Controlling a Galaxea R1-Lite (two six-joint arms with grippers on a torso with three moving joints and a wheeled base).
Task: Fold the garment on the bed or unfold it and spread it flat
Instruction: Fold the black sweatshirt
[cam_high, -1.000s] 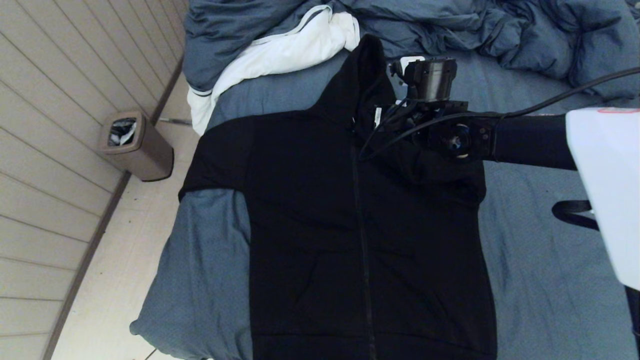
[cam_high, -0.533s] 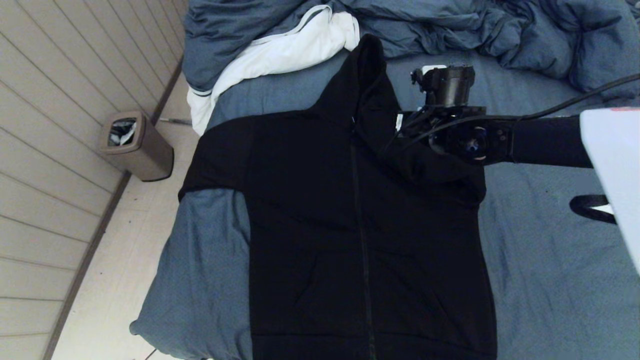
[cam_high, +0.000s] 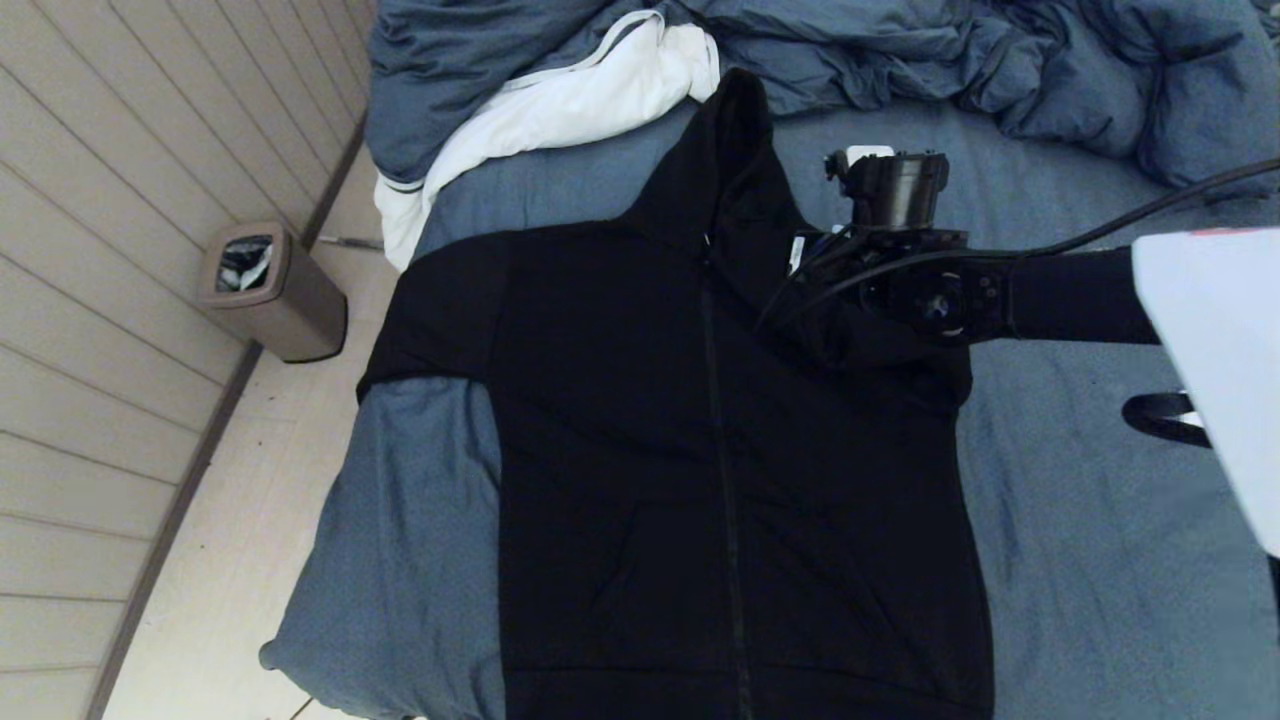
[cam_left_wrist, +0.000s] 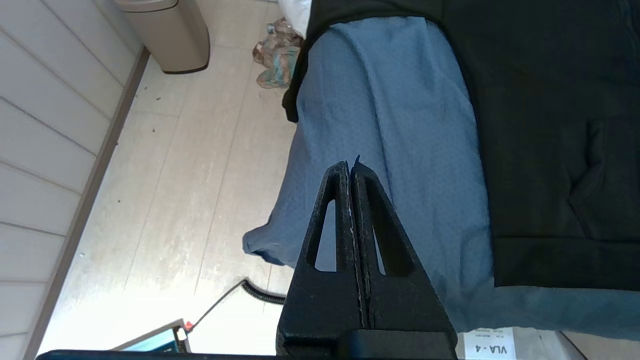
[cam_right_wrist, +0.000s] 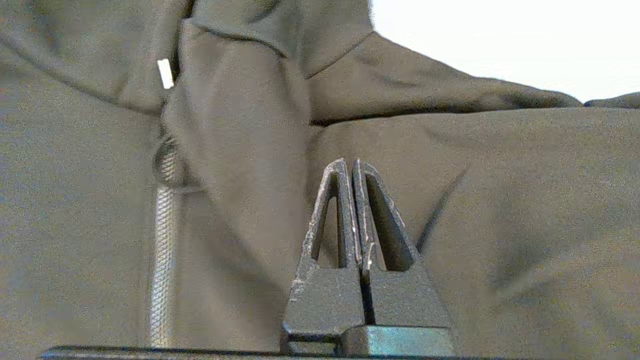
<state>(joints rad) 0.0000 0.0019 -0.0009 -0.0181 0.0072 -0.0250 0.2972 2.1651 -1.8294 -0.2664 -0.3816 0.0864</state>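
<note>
bed (cam_high: 1080, 560): blue-grey sheet, rumpled duvet (cam_high: 900, 50) heaped at the far end
floor: pale boards on the left, small bin (cam_high: 272, 290) by the wall
hoodie (cam_high: 700, 450): black, lying zipper-up mid-bed, hood pointing far
right gripper (cam_right_wrist: 350, 167): jaws pinched together, empty, over the hoodie's right shoulder
left gripper (cam_left_wrist: 349, 170): closed too, nothing in it, off the bed's near-left edge

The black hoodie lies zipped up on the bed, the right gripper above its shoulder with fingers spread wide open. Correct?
Not quite. The right gripper is shut, fingers pressed together, as the right wrist view shows. The rest holds: the hoodie lies zipped on the bed.
</note>
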